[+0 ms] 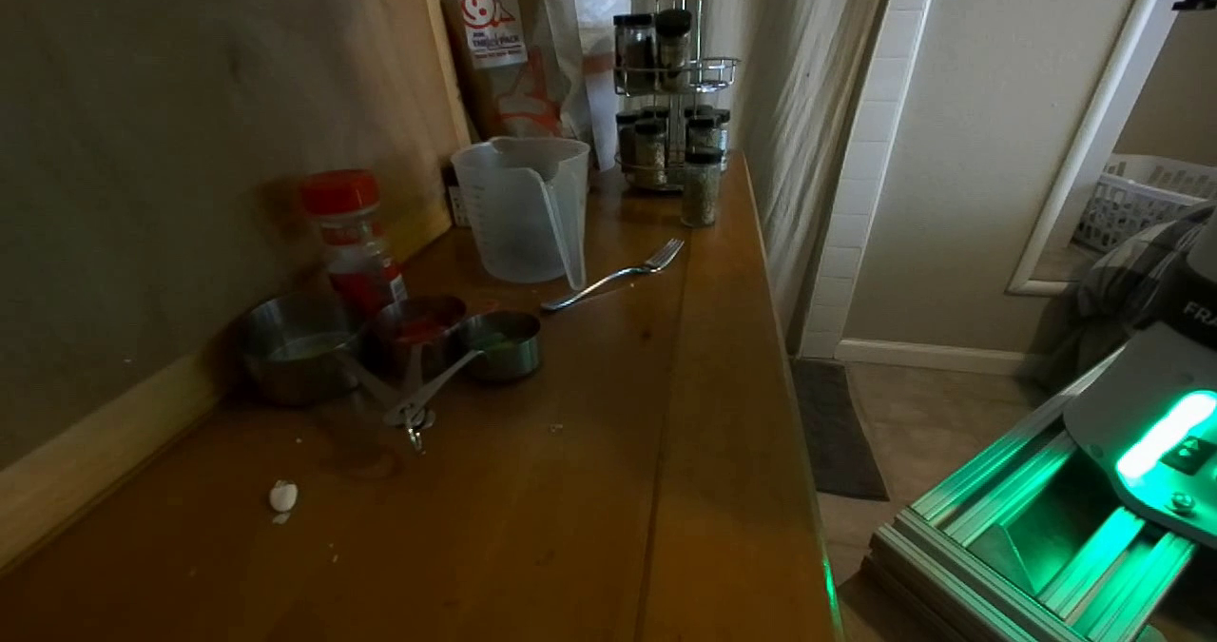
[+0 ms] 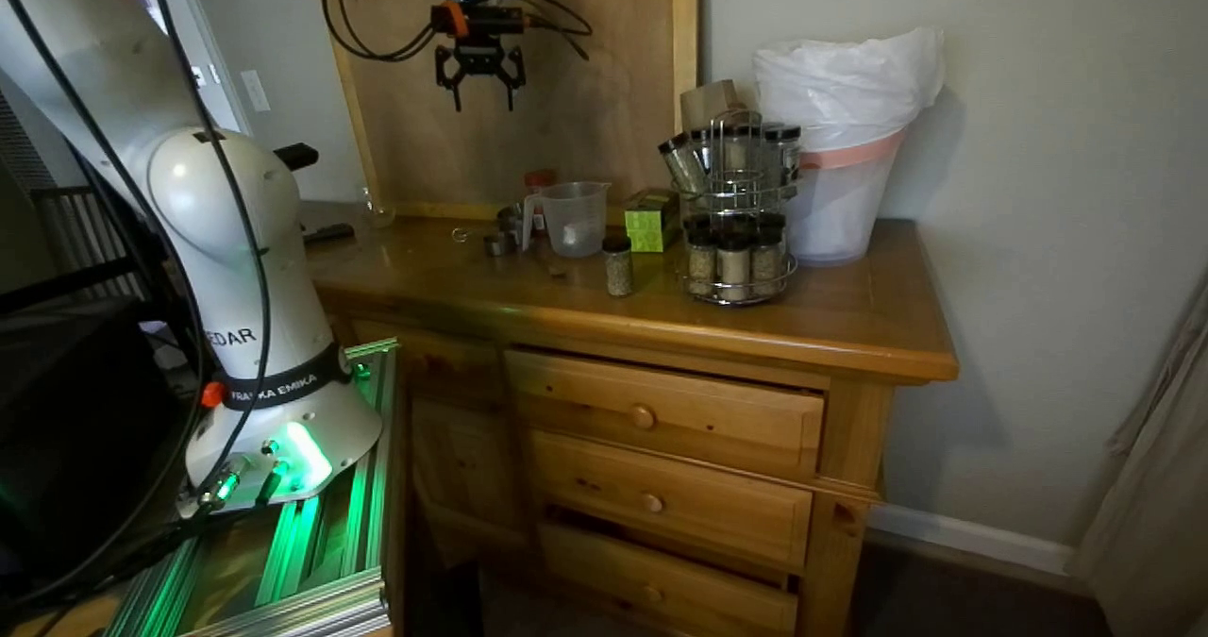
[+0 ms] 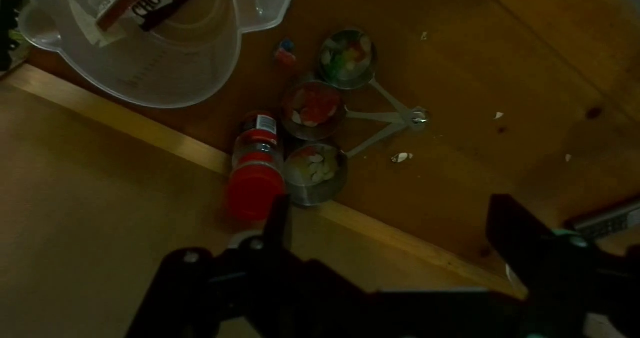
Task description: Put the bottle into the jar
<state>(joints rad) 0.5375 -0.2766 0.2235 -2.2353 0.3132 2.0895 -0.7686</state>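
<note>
Apparently, the grasp is being awaited

The pincer (image 2: 484, 108) is being held above the desk (image 1: 532, 509), spread wide, nothing being gripped. The bottle (image 1: 350, 238) is being seen upright beside 3 metal cups (image 1: 513, 359), near the jar (image 1: 513, 209). Next, presumably, a descent astride it is being called for, cups avoided.

The wooden tabletop (image 1: 570, 490) bears a red-capped bottle (image 1: 352, 243), translucent jug (image 1: 513, 219), three metal measuring cups (image 1: 504, 364), fork (image 1: 608, 280), shaker (image 1: 702, 190), spice rack (image 2: 729, 299), green box (image 2: 645, 231) and bin (image 2: 835, 212).
</note>
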